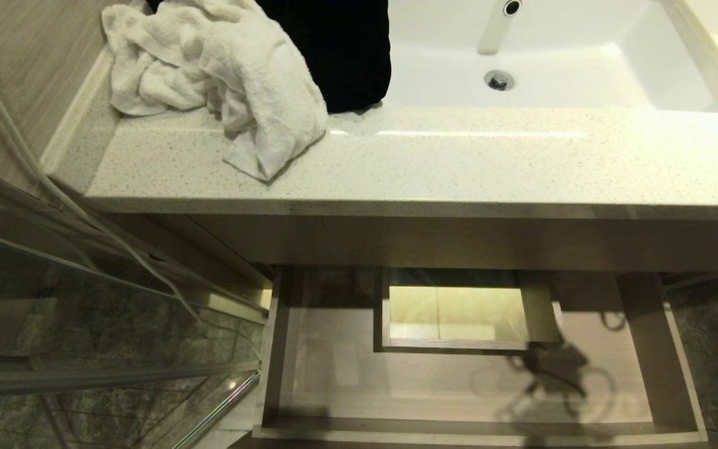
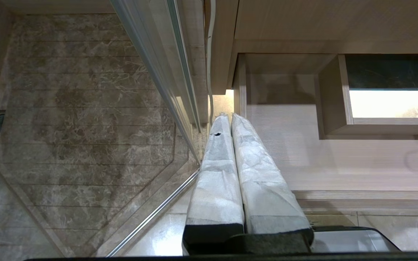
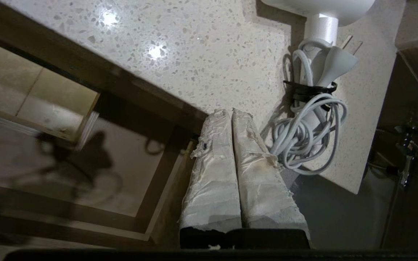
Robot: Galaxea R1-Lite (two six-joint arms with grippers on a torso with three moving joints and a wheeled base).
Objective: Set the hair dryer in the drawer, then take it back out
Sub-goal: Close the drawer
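Speckled tabletop [image 3: 201, 54] carries the hair dryer [image 3: 314, 108] at its corner, ready for pickup; the drawer [image 1: 477, 430] stands open; both grippers, right gripper [image 3: 230, 114] and left gripper [image 2: 229, 117], are pressed together, empty.

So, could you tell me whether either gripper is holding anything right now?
Nothing is held: the right gripper and left gripper are both shut empty.

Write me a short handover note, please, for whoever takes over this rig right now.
Left gripper: shut, empty, parked beside the open drawer's left end.
Right gripper: shut, empty, over the countertop edge, close to the hair dryer.
Hair dryer: lying on the countertop, bundled cord beside the fingertips, not gripped.
Drawer: pulled open, nothing visible inside.
What has already been done cannot be told from this. Left: check progress, then act.
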